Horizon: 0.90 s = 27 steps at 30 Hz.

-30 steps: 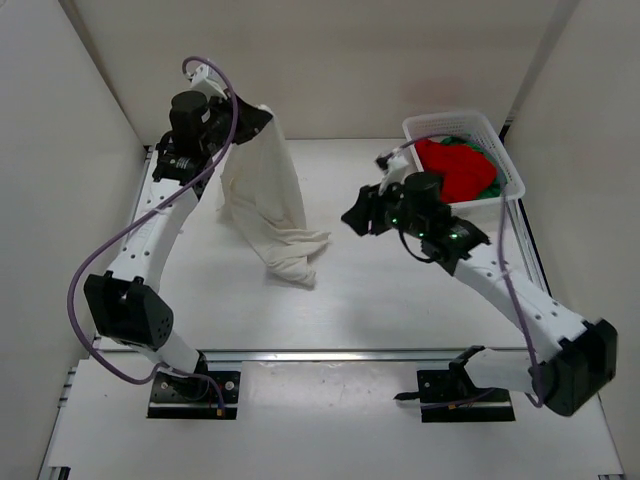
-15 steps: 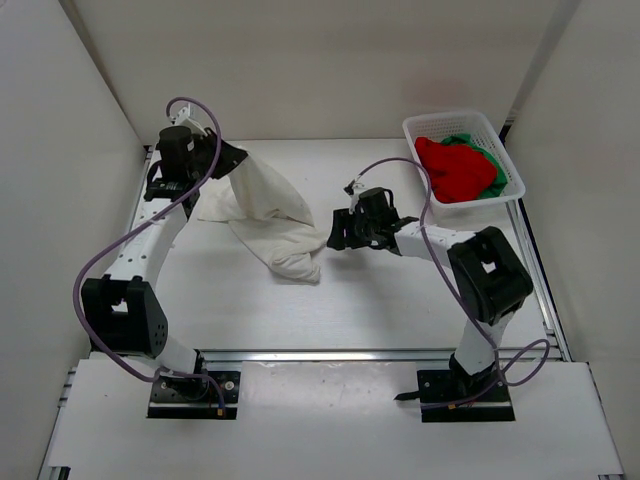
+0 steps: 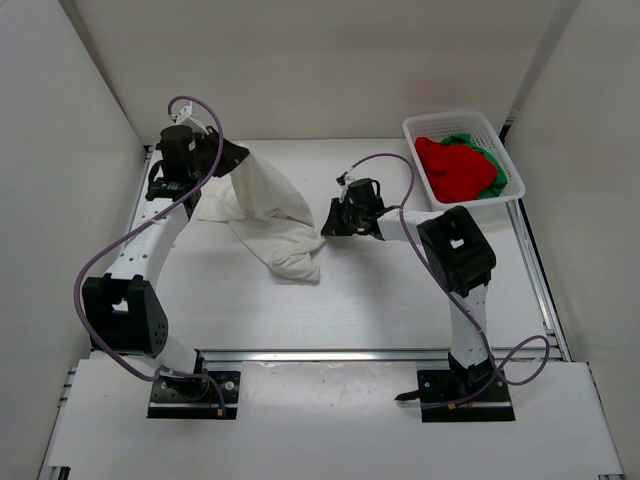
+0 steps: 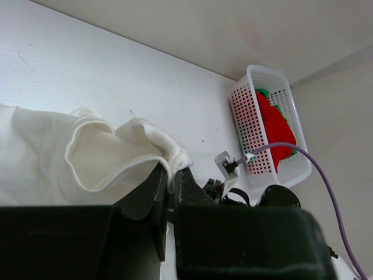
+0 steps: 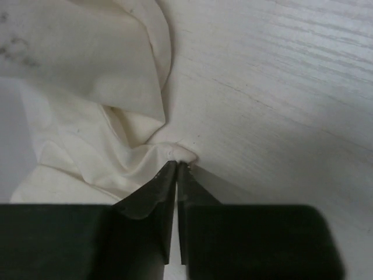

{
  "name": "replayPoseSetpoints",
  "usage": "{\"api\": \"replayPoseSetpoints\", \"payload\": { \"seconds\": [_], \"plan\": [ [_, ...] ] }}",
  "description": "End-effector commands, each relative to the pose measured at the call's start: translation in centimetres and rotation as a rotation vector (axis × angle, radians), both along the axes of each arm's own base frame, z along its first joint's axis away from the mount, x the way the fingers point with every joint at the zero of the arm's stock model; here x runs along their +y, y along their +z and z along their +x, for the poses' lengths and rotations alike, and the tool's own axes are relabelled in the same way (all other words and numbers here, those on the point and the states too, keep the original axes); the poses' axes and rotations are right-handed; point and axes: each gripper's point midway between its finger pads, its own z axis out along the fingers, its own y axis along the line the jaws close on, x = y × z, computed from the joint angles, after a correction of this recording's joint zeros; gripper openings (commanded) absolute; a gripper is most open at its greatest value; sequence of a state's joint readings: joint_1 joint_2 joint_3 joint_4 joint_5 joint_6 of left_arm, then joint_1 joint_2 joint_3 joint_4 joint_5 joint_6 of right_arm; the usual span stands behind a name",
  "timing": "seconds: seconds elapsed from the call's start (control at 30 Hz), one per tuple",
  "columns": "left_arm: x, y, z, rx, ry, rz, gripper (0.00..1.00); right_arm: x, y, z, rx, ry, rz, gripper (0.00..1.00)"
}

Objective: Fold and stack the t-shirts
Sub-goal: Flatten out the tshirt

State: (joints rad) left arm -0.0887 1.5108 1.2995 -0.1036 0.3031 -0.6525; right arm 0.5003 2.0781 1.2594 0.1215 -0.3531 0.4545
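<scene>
Pinching white shirt (image 3: 265, 205) at two spots: left fingers (image 4: 152, 195) are clamping its hem aloft, right fingers (image 5: 150, 195) are nipping an edge on the desk (image 3: 400, 290); they should be spreading it taut, flat.

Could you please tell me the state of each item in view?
white t-shirt: unfolded, rumpled
red t-shirt: bunched in basket
green t-shirt: bunched under red one
basket: upright, holding both
left gripper: shut on white t-shirt
right gripper: shut on white t-shirt
</scene>
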Motion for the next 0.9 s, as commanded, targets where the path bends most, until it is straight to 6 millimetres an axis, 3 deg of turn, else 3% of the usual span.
{"api": "replayPoseSetpoints", "payload": {
  "seconds": [0.0,0.03,0.07,0.13,0.17,0.23,0.27,0.3,0.33,0.37,0.43,0.47,0.5,0.53,0.6,0.63,0.7,0.77,0.87],
  "plan": [
    [-0.1,1.5,0.1,-0.048,-0.006,-0.009,0.0,1.2,2.3,1.2,-0.02,0.012,0.022,0.0],
    [0.1,2.1,0.3,-0.062,-0.002,-0.009,0.0,0.8,3.0,1.6,-0.038,0.001,0.022,0.0],
    [0.2,2.1,0.5,-0.057,0.0,-0.008,0.0,0.7,5.2,2.1,-0.089,-0.001,0.022,0.01],
    [0.6,3.1,1.0,-0.07,0.007,-0.021,0.0,0.3,11.7,3.5,-0.205,-0.013,0.031,0.0],
    [0.5,4.1,1.5,-0.086,0.006,-0.034,0.0,-0.2,13.3,4.1,-0.24,-0.013,0.023,0.0],
    [0.5,6.5,2.5,-0.12,-0.005,-0.053,0.0,-1.1,21.5,5.4,-0.367,-0.027,0.024,0.01],
    [0.5,7.4,2.6,-0.129,-0.007,-0.061,0.0,-1.5,23.9,5.6,-0.413,-0.036,0.023,0.0],
    [0.2,8.9,2.6,-0.156,-0.019,-0.067,0.0,-1.9,28.8,5.5,-0.49,-0.042,0.037,0.0],
    [0.2,10.5,2.7,-0.188,-0.021,-0.074,0.0,-2.1,32.9,4.7,-0.546,-0.044,0.049,0.0],
    [0.3,11.0,2.9,-0.19,-0.018,-0.095,0.0,-2.2,35.1,4.2,-0.598,-0.035,0.038,0.0],
    [0.6,13.6,2.8,-0.237,-0.036,-0.132,0.0,-2.5,43.0,1.5,-0.734,-0.04,0.048,0.0],
    [1.2,14.3,2.8,-0.246,-0.036,-0.152,0.0,-2.0,43.6,0.4,-0.743,-0.015,0.023,0.0],
    [1.5,14.9,2.9,-0.256,-0.042,-0.164,0.0,-2.0,47.2,-1.3,-0.838,-0.015,0.025,0.0],
    [1.2,15.7,2.6,-0.267,-0.058,-0.18,0.0,-2.5,49.5,-2.7,-0.901,-0.025,0.001,0.0],
    [3.5,16.1,2.9,-0.279,-0.021,-0.195,0.0,-1.2,51.5,-6.9,-0.973,0.009,-0.02,0.01],
    [4.6,15.8,2.7,-0.265,-0.009,-0.219,0.0,-1.8,51.9,-8.3,-1.001,-0.005,-0.048,0.01],
    [6.5,16.1,2.7,-0.293,0.018,-0.255,0.0,0.3,49.5,-12.1,-1.0,0.095,-0.064,0.0],
    [8.4,14.9,3.1,-0.27,0.052,-0.26,0.0,1.4,45.5,-14.5,-0.969,0.172,-0.073,0.0],
    [8.2,11.0,5.2,-0.185,0.045,-0.288,0.0,1.0,33.8,-18.1,-0.778,0.278,-0.134,0.0]
  ]
}}
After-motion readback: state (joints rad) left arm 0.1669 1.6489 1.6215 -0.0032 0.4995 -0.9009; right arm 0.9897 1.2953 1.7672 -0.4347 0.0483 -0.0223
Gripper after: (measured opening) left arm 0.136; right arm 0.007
